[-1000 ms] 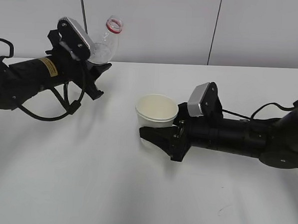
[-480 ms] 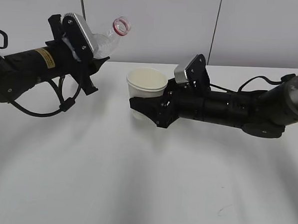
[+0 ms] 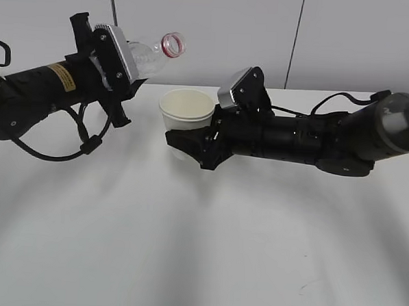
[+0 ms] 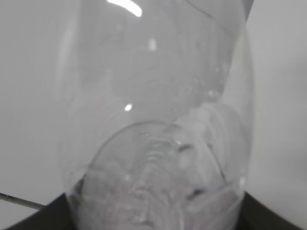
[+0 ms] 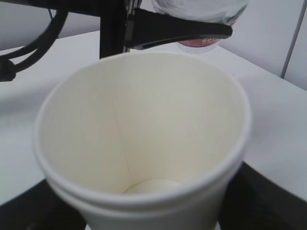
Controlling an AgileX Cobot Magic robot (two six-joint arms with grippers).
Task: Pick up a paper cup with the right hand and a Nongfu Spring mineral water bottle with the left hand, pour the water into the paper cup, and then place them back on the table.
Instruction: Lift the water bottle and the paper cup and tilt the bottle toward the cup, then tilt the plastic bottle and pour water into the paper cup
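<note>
Your left hand (image 3: 115,86) clamps tilted bottle (image 3: 151,54), mouth at 2 o'clock | right hand (image 3: 191,144) grips upright paper cup (image 3: 187,111)

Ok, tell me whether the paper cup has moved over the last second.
Yes. The paper cup has moved left and up, toward the dark wall seam.

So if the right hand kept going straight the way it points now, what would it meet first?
Probably the left hand, whose black finger sits just beyond the cream paper cup that the right hand carries ahead of it. The tilted clear plastic bottle sits higher; depth is uncertain.
</note>
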